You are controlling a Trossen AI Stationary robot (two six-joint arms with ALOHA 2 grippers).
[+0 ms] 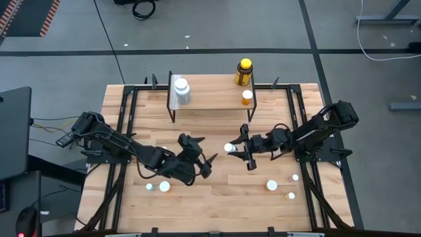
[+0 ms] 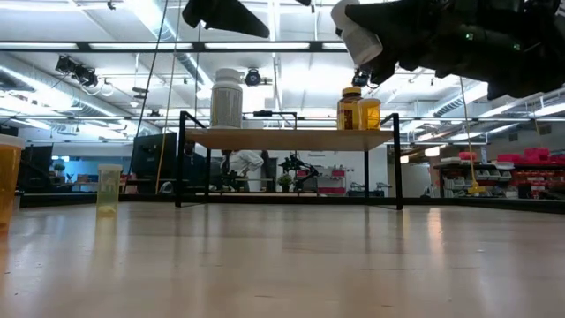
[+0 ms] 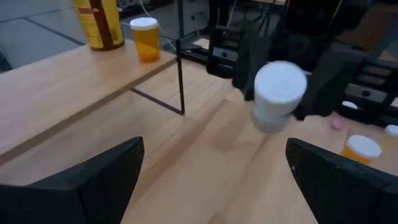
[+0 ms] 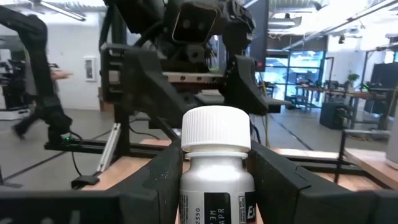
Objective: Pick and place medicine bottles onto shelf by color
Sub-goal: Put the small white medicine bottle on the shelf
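A white medicine bottle (image 4: 217, 162) with a white cap hangs above the table's middle, and my right gripper (image 1: 234, 151) is shut on it. My left gripper (image 1: 199, 153) stands open a short way to the bottle's left with nothing between its fingers (image 3: 93, 180); its wrist view faces the held bottle (image 3: 278, 93). At the table's far side stands the shelf (image 1: 204, 100). On it stand a white bottle (image 1: 182, 91) at the left end and a small orange bottle (image 1: 247, 97) at the right end. A dark amber, yellow-capped bottle (image 1: 244, 72) stands at that right end too. My right gripper pinches the white bottle's body just below the cap (image 4: 214, 167) between its two fingers (image 4: 163, 180). The fingers come about level from the table's right side. The bottle is lifted clear of the table, roughly upright with its cap up, tilted a little.
Loose bottles lie on the near table: two at the left (image 1: 164, 187) and three at the right around (image 1: 272, 185). The shelf's thin black legs (image 3: 181, 74) stand behind the grippers. Black frame rails (image 1: 122, 118) run along both table sides.
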